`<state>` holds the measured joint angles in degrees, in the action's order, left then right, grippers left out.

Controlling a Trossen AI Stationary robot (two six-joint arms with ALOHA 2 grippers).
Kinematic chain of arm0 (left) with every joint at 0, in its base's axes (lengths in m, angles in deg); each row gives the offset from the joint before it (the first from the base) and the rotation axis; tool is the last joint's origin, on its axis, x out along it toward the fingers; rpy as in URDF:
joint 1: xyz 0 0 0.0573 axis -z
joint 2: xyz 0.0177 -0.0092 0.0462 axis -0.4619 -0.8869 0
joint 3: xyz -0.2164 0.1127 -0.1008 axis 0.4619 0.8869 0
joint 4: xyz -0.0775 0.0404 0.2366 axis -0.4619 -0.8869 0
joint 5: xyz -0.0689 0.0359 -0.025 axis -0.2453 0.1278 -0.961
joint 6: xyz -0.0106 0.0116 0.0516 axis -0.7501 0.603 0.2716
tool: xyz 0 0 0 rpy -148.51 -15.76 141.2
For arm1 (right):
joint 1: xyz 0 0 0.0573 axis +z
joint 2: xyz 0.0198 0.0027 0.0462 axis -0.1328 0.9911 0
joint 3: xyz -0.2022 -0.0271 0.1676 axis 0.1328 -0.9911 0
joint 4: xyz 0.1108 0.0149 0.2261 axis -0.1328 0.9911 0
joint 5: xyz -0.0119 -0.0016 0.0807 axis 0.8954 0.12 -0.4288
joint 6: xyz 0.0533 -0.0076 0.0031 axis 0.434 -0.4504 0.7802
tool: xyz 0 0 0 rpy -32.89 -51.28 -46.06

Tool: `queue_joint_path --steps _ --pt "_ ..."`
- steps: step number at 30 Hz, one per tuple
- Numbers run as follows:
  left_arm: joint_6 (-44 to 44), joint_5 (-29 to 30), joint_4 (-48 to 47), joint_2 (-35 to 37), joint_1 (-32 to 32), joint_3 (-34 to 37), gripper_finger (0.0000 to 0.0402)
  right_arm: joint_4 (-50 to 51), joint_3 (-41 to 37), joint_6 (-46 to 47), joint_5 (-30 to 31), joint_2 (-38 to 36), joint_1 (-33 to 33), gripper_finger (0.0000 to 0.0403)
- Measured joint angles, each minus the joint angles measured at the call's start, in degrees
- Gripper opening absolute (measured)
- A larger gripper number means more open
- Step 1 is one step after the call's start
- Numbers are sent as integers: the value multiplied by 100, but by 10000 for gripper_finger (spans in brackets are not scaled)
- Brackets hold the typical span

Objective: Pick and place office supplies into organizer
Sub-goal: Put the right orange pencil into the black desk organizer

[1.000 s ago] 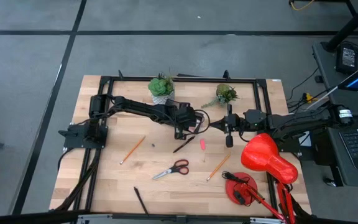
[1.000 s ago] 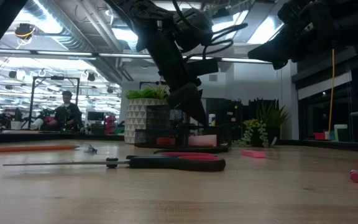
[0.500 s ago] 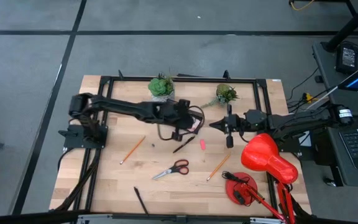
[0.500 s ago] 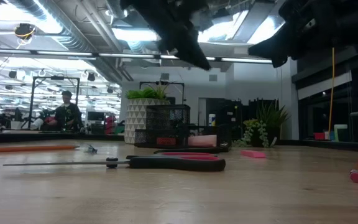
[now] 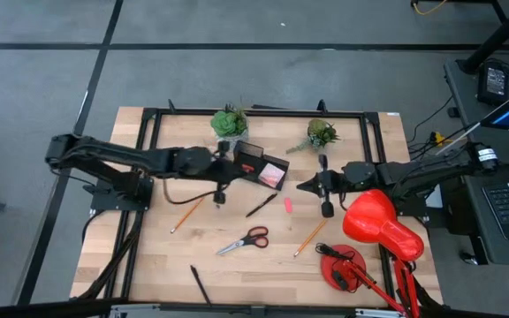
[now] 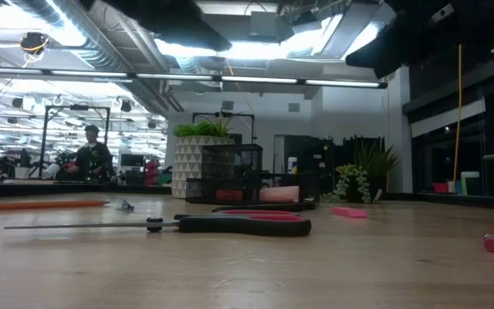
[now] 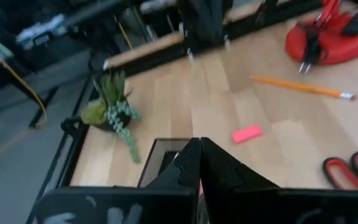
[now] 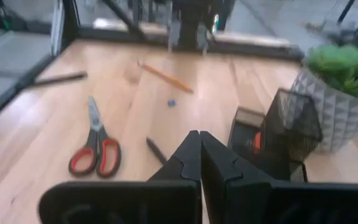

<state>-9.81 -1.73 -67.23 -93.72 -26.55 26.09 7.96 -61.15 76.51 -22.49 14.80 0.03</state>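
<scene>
The black mesh organizer [image 5: 253,166] stands at the table's far middle. A pink sticky-note pad [image 5: 274,176] lies in its low tray, and an orange-red bit shows inside it. On the wood lie red-handled scissors [image 5: 245,240], two pencils [image 5: 188,212] [image 5: 310,237], two black pens [image 5: 261,206] [image 5: 200,283] and a pink eraser [image 5: 287,204]. My left gripper [image 5: 233,168] [image 7: 199,149] hangs shut and holding nothing, just left of the organizer and above it. Right of the organizer, my right gripper [image 5: 302,185] [image 8: 199,140] hovers shut and holds nothing.
Two potted plants [image 5: 230,124] [image 5: 321,134] stand behind the organizer near the far edge. A red desk lamp [image 5: 380,228] with its round base [image 5: 341,265] fills the near right corner. A black frame borders the table's far and side edges. A person shows in the room beyond [image 6: 91,154].
My left gripper has risen from the organizer and drawn back toward the table's left edge, tipping up toward level. The organizer, which that gripper covered in the high view, now shows whole with the pink pad in its tray. The supplies on the table lie as before.
</scene>
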Motion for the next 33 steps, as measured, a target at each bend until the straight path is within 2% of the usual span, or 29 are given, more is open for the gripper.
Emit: queue_joint_path --steps 7,14,20,24,33 --pt "-5 15 734 1062 206 1021 1 1814 1064 313 27 819 274 2" --pt "-357 14 991 1811 281 1750 2 3426 2272 719 14 1956 719 2" --pt "-406 10 1624 1955 317 2202 2 4467 2870 1239 6 2742 1037 4" --pt "-469 14 1729 1901 315 2288 1 5108 3268 1593 -14 3253 1312 4" --pt "-513 5 1765 1838 314 2302 3 5762 3862 1652 -90 4279 1850 5"
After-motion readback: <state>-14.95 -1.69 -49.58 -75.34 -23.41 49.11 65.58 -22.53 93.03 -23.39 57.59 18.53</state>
